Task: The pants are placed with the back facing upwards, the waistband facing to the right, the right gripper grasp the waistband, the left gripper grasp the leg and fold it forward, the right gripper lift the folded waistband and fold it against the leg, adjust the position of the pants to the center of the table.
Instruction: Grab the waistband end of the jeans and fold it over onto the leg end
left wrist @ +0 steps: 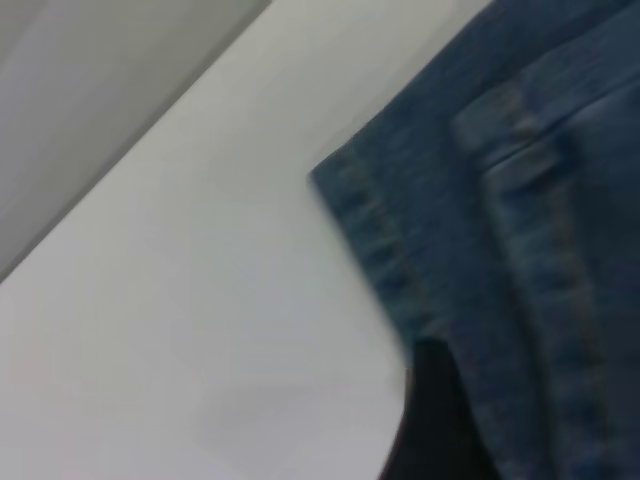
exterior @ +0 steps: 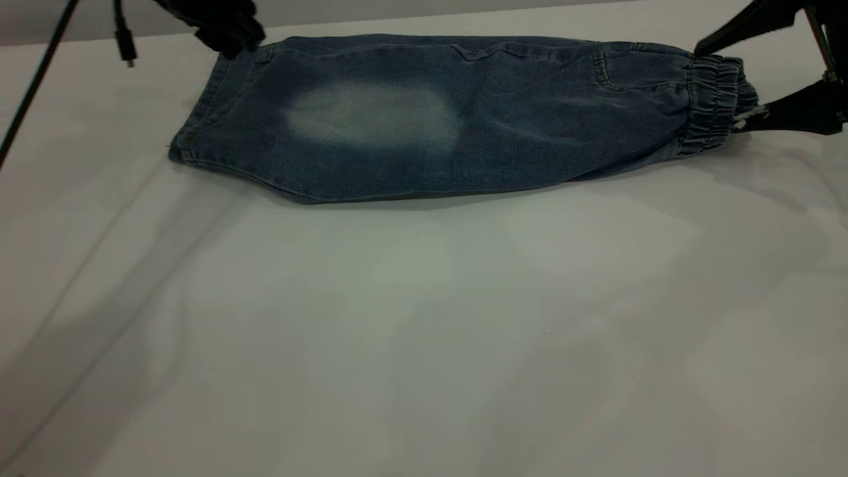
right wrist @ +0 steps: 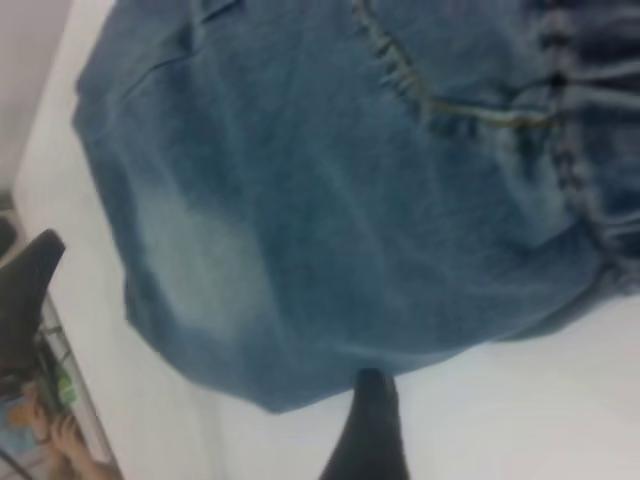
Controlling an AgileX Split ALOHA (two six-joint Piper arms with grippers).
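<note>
The pants [exterior: 430,119] lie folded lengthwise into one long denim strip near the far edge of the table [exterior: 424,331]. A pale faded patch [exterior: 371,116] faces up. The gathered waistband [exterior: 712,99] is at the right end and the leg hem [exterior: 192,136] at the left. My right gripper [exterior: 717,86] is open, one finger above the waistband and one below it, tips still above the fabric. In the right wrist view one finger [right wrist: 368,420] hovers over the denim edge [right wrist: 300,390]. My left gripper [exterior: 228,32] hovers at the far corner of the leg hem [left wrist: 370,220].
A cable with a plug [exterior: 124,50] dangles at the far left, beside a slanted black cord [exterior: 33,86]. The table's far edge [exterior: 99,38] runs just behind the pants. The white tabletop spreads wide on the near side of the pants.
</note>
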